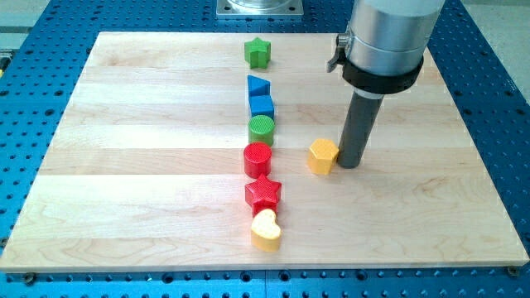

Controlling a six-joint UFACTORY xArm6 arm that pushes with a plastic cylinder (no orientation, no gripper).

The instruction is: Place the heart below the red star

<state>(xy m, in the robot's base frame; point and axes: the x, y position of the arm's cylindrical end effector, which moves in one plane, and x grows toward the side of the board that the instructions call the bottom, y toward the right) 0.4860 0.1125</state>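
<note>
A yellow heart [266,230] lies near the view's bottom, just below and touching the red star [263,194]. My tip [349,164] rests on the board right of centre, right beside a yellow hexagon [323,156] on its right side. The tip is well to the right and above the heart and star.
A column of blocks runs up the middle: red cylinder [257,158], green cylinder [261,130], blue cube [262,106], blue triangle [258,86], and a green star [258,52] near the top. The wooden board [124,165] sits on a blue perforated table.
</note>
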